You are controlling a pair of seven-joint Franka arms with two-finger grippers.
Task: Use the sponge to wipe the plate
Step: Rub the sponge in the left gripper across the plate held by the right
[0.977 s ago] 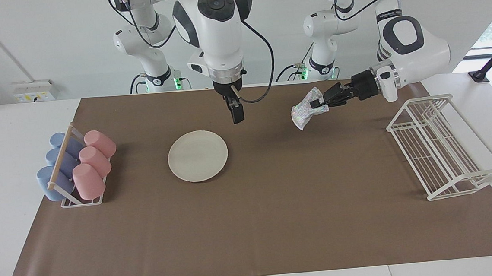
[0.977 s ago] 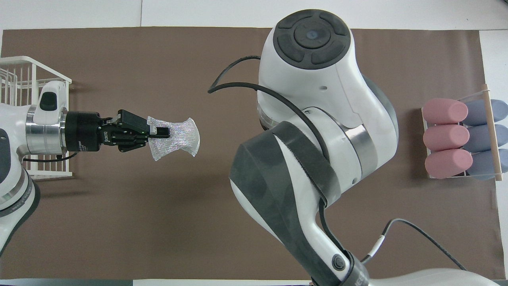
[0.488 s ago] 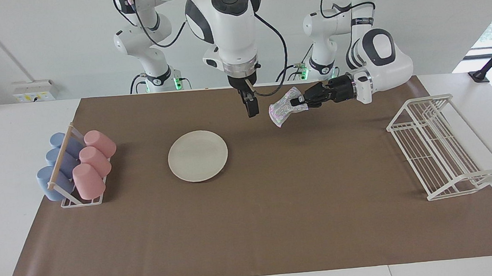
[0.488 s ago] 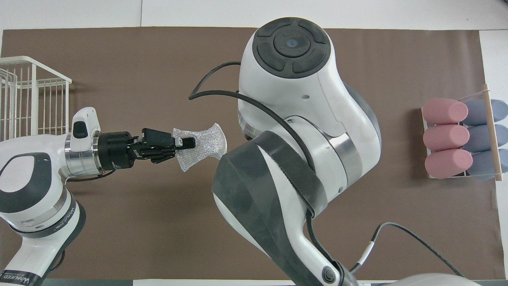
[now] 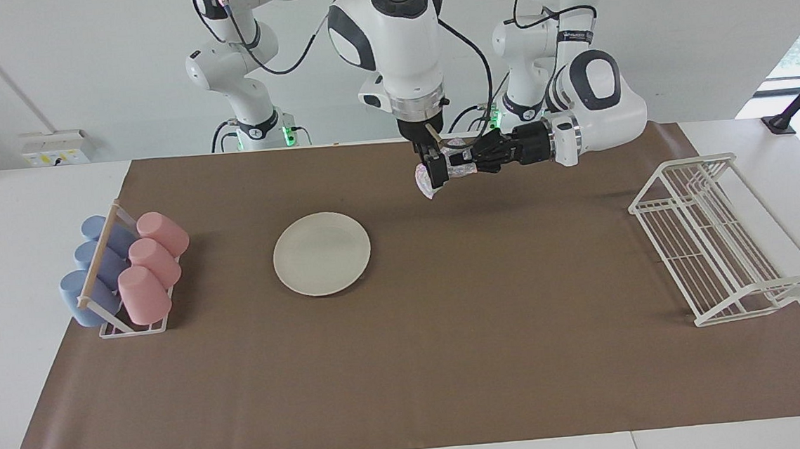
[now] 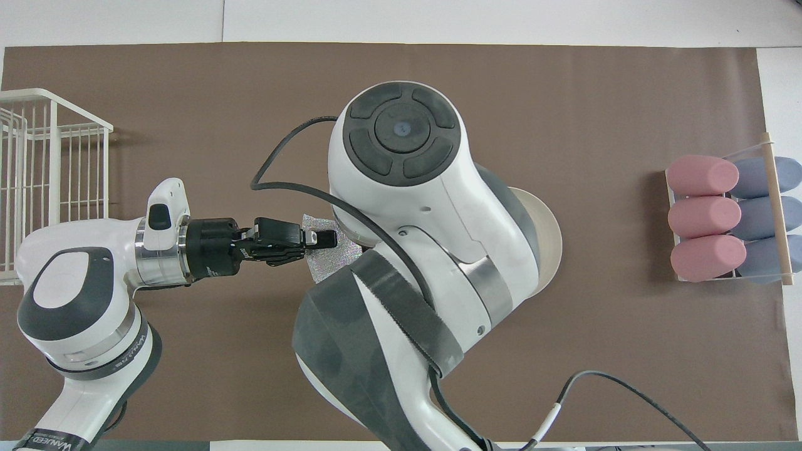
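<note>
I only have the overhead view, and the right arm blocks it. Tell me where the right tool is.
Observer: The right tool is up in the air at the sponge, which the left tool grips.
Operator: Report the plate.
Observer: The plate lies flat and bare on the brown mat, with nothing touching it. The sponge hangs over the mat, not over the plate.

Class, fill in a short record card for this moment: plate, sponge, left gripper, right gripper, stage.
plate: flat on the brown mat, untouched
sponge: in the air, pinched by the left gripper
left gripper: shut on the sponge, reaching sideways
right gripper: pointing down at the sponge; grip unclear
stage: handover under way; wiping not yet begun
</note>
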